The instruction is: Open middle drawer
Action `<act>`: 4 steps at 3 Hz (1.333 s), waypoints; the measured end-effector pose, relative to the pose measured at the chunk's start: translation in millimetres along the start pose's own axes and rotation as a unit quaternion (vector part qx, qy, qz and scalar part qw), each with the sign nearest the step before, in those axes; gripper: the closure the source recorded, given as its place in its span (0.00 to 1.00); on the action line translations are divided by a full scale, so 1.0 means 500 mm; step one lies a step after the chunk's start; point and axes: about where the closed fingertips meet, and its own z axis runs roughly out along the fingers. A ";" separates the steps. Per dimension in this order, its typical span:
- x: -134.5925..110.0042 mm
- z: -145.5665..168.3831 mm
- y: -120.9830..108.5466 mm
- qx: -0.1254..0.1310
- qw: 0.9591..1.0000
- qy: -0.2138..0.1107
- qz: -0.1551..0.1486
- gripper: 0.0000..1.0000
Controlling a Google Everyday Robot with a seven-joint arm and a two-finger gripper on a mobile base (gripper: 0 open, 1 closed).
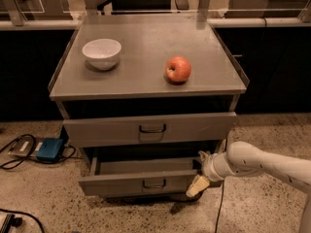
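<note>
Speckled floor (43,198) (blue box (50,149) left) beneath gripper (199,173), lower right.

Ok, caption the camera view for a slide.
Robot gripper at right end of the partly open middle drawer; bowl and apple on top.

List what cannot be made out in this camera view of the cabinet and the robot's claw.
- Claw, at the right end of the middle drawer: camera view; whether it grips the drawer is masked by its own wrist.
- Back of the drawer's tray: camera view; shadowed under the upper drawer.
- Arm: camera view; cut off by the right edge.
- Space below the middle drawer: camera view; too dark.
</note>
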 end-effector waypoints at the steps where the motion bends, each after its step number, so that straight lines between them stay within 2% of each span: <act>1: 0.000 0.000 0.000 0.000 1.000 0.000 0.000 0.18; 2: 0.019 -0.007 0.019 -0.007 1.000 -0.002 0.000 0.42; 3: 0.050 -0.034 0.079 -0.016 1.000 -0.012 -0.003 0.65; 4: 0.046 -0.039 0.077 -0.016 1.000 -0.012 -0.004 0.89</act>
